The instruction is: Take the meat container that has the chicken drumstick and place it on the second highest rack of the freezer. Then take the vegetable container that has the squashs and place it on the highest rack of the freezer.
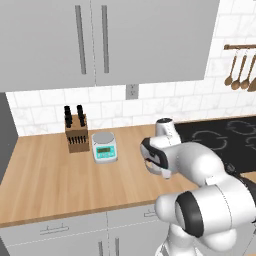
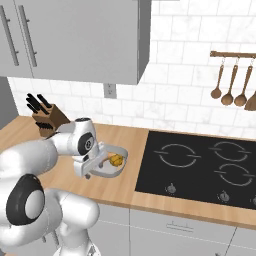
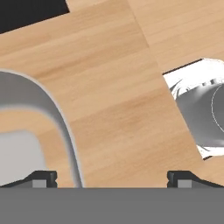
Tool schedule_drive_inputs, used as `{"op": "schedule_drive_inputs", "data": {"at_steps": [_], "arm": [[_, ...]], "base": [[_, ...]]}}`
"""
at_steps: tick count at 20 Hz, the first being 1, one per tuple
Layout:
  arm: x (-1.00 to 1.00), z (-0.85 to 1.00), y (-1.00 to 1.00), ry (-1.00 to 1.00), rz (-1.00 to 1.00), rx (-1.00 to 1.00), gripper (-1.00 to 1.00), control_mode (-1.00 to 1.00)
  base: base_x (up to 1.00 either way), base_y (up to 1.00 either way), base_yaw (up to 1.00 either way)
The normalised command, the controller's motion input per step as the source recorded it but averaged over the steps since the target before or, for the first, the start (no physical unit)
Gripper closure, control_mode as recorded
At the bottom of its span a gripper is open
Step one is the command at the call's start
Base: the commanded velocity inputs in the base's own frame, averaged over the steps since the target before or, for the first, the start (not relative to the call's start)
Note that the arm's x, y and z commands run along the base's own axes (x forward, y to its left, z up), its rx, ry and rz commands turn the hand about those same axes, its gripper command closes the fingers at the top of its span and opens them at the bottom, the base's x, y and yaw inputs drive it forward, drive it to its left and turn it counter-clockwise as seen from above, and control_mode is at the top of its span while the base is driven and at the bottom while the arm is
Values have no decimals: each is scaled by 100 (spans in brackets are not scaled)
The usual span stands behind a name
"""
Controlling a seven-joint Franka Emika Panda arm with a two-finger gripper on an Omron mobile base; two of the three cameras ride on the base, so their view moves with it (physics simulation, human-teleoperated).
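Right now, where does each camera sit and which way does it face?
Left base view: behind arm's left, facing counter, knife block, scale; arm rises lower right.
Right base view: behind its right, facing cooktop, squash container; arm lower left.
Hand view: on the hand, facing counter and squash container rim; fingers at bottom.
Base views share knife block, cooktop.

Tool (image 3: pixel 112 179) low, fingers wide apart.

one knife block (image 1: pixel 76 133), one scale (image 1: pixel 104 146), one squash (image 2: pixel 116 160)
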Motion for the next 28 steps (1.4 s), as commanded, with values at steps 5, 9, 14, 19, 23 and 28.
{"op": "schedule_drive_inputs", "data": {"at_steps": [5,9,14,19,23,28], "arm": [[-7,-22,0,0,-2,-1,-100,-100],[0,-28,0,0,0,0,-100,-100],[1,-28,0,0,0,0,100,-100],[10,-11,0,-2,0,0,100,-100],[0,0,0,-5,0,0,100,-100],[0,1,0,-7,0,0,100,-100]], "base": [[0,0,0],[0,0,0],[0,0,0],[0,0,0],[0,0,0],[0,0,0]]}}
